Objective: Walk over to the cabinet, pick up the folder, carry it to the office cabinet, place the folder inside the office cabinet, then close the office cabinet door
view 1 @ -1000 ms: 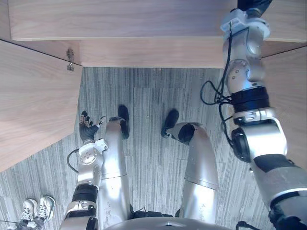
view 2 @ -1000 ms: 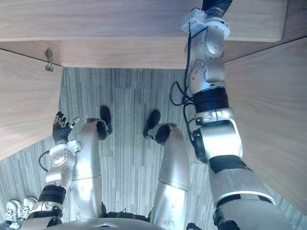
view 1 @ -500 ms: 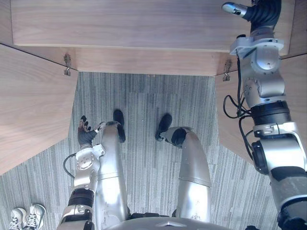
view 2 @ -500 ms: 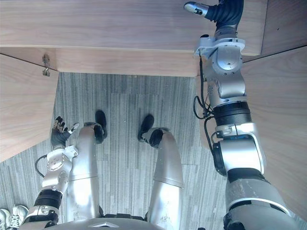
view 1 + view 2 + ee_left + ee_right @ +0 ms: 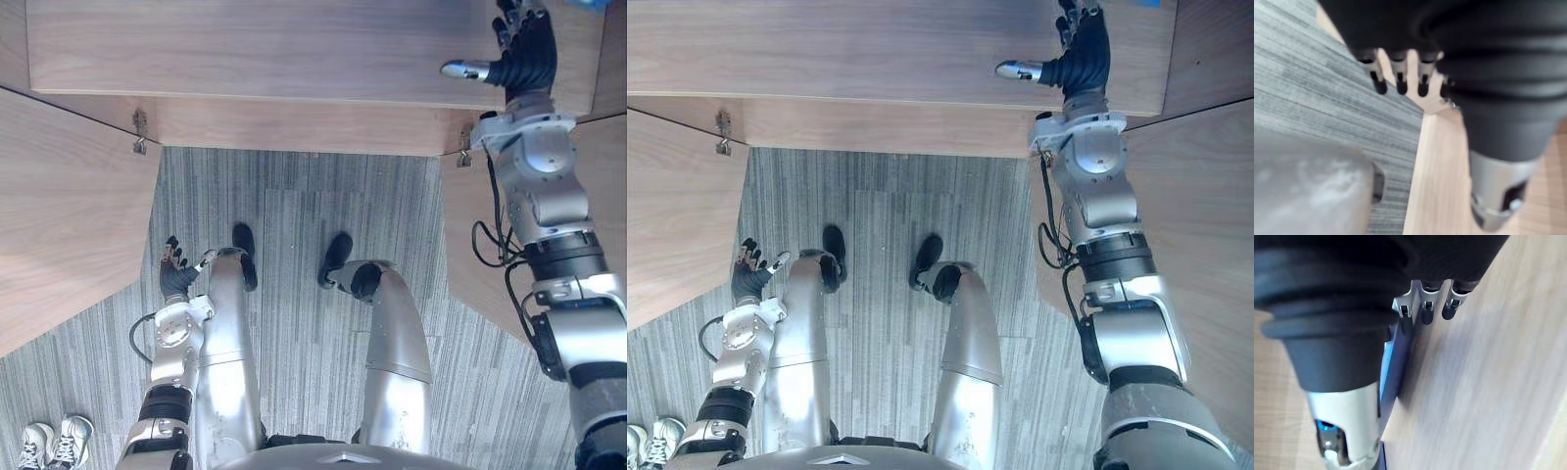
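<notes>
Wooden cabinet top (image 5: 245, 49), far right: we see the blue folder (image 5: 1392, 364) just past our right hand (image 5: 524, 54), fingers straight.

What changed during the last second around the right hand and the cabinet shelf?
The right hand has drawn back over the office cabinet shelf toward the robot, its fingers open. The blue folder lies on the shelf beside it. The camera also shifted early on. The left hand stayed low and open, and the cabinet doors stayed open.
</notes>
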Robot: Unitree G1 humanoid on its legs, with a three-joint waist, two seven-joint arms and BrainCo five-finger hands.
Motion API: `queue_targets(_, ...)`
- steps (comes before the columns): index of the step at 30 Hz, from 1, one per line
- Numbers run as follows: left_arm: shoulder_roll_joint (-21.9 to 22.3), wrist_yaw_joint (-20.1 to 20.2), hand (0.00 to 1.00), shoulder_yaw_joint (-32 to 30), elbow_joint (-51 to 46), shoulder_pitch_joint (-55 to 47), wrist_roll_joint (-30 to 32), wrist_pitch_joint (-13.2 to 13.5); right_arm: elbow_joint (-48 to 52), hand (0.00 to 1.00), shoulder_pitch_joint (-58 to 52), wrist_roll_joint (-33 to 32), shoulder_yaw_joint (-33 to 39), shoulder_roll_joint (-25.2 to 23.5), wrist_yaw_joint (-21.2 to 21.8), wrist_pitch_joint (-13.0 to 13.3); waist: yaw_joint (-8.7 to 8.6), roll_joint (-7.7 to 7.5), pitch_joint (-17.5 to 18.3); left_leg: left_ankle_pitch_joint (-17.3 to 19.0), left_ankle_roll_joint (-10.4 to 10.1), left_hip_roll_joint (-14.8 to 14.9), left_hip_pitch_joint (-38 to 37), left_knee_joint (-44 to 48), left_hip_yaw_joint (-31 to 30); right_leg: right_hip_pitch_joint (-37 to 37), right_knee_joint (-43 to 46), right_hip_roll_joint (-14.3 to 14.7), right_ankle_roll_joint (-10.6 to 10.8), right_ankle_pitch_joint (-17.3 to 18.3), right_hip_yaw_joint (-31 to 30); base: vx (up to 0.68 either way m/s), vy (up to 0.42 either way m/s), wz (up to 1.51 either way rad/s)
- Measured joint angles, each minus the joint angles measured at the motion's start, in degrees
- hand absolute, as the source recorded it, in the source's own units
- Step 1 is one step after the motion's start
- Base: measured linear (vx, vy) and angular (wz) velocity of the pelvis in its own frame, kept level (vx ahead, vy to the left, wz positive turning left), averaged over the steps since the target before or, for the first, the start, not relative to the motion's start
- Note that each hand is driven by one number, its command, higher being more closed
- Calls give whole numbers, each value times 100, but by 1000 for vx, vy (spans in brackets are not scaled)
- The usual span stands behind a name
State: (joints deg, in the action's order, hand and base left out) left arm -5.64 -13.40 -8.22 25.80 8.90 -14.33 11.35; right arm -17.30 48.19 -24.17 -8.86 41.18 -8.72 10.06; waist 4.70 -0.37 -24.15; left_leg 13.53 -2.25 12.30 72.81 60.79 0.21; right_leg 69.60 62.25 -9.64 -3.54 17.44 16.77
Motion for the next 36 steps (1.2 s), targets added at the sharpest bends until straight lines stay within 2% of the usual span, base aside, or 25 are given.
queue_targets(3,6,-2,0,-19,15,1,2,-7,393,0,-377,342,91,-21,-22,-6,1,0,0,3,6,4,-25,0,0,-31,-10,4,1,0,3,0,0,0)
queue_targets(9,25,-7,0,-76,20,-5,222,-68,1494,0,-1327,1242,749,-258,-223,-2,-2,0,0,29,32,3,-158,-53,37,-161,-76,5,24,-10,-5,-29,7,0)
queue_targets(14,39,-8,0,-93,7,-54,226,-115,2088,0,-1853,1583,1003,-446,-271,-2,-14,-2,-1,6,24,11,-193,-147,109,-161,-142,-3,49,-25,-25,-22,3,1)
queue_targets(15,47,-9,0,-96,5,-61,227,-121,2159,100,-1904,1655,1013,-525,-277,-1,-24,-3,-1,6,24,12,-193,-147,110,-161,-142,-2,50,-25,-25,0,0,0)
queue_targets(20,139,-12,0,-134,-52,-60,456,-125,2528,100,-2097,2465,1002,-899,-426,-2,-29,-4,-2,14,32,15,-195,-142,117,-161,-136,-2,51,-24,-34,0,0,0)
queue_targets(24,176,-19,0,-202,-53,-60,455,-128,2550,100,-2067,3088,842,-959,-475,-12,-10,-12,-7,31,29,22,-197,-81,116,-161,-78,-3,50,-8,-50,-38,3,-1)
queue_targets(28,176,-24,0,-267,-56,-60,455,-127,2507,100,-1870,3617,603,-1282,-743,-27,-15,-26,-15,130,27,37,-190,82,110,-139,90,-14,56,49,-90,-61,2,-2)
queue_targets(32,174,-87,0,-297,-154,-58,455,-119,2082,100,-1328,4104,394,-1612,-1110,-83,-1,-28,-16,192,10,48,-62,279,120,35,311,-28,43,106,-165,-68,0,-3)
queue_targets(36,173,-128,0,-297,-270,15,451,-30,1553,100,-734,4495,213,-1680,-1338,-316,29,-27,-17,192,7,67,196,475,87,289,507,-45,13,130,-172,-49,4,-2)
